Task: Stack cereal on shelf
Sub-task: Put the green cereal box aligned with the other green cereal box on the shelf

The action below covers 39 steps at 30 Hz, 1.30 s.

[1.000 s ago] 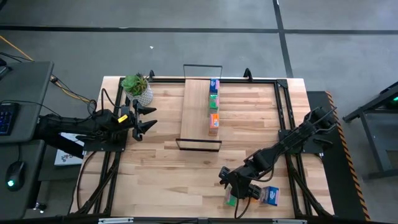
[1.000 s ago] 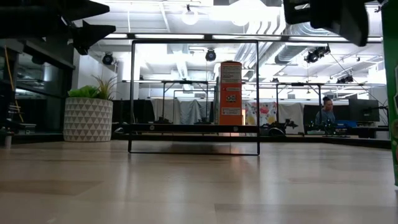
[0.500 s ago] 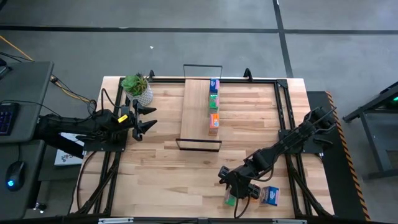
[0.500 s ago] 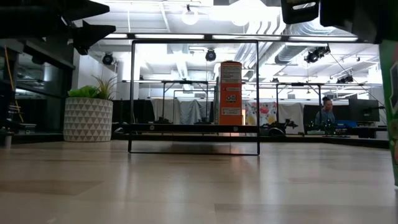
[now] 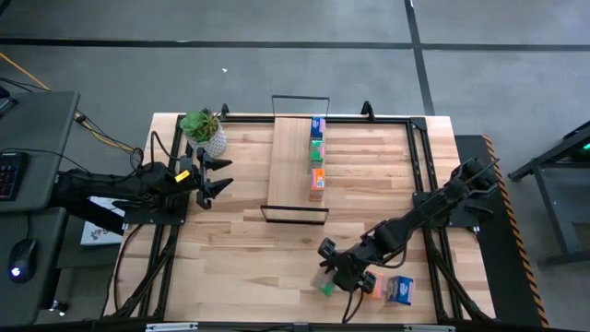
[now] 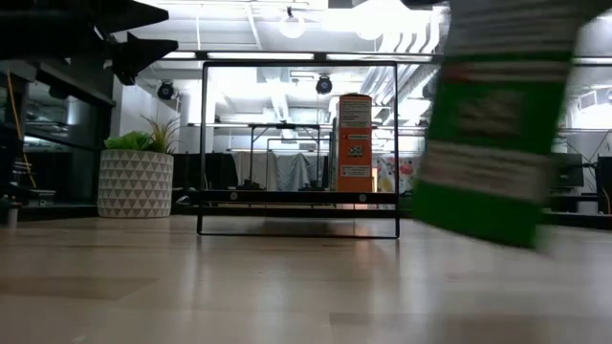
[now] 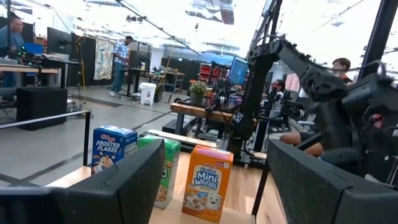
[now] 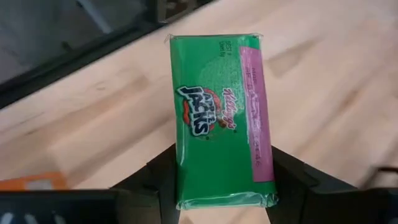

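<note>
Your right claw (image 8: 221,186) pinches the green Apple Jacks box (image 8: 221,118) above the near worktop (image 5: 240,240). It looks light and crushable, so grip its narrow sides gently. Left claw (image 5: 217,174) waits spread.

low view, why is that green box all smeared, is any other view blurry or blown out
Low view: the green cereal box, close to the lens, is motion-blurred, while the shelf behind stays sharp and the ceiling lights glare. Right wrist view: the same box reads crisp between the right hand fingers. Left wrist view: the bright room background washes out.
</note>
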{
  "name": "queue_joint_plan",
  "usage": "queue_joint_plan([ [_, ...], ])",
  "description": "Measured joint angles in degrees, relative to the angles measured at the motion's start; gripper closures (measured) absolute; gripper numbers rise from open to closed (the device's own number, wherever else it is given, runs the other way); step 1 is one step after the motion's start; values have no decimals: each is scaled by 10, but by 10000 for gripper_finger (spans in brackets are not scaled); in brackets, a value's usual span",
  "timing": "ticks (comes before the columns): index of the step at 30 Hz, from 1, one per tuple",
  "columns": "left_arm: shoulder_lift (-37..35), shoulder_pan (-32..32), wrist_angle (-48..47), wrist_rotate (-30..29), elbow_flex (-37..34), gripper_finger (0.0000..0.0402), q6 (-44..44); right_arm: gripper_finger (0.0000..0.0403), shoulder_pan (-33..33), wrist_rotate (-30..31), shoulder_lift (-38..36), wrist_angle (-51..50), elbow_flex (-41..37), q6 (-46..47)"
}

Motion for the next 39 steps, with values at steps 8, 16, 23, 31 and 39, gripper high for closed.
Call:
queue_joint_plan([
  [8,0,0,-34,0,0,126,0,238,-1,129,0,-10,77,70],
  [16,0,0,-30,-2,0,126,1,238,-47,210,0,-58,224,76],
  [23,0,0,-30,-2,0,126,15,238,-152,348,0,-92,330,255],
  [31,0,0,-47,-57,0,126,19,238,-311,310,7,-218,361,537],
  [39,0,0,-51,-63,0,126,2,238,-362,287,97,-262,361,594],
])
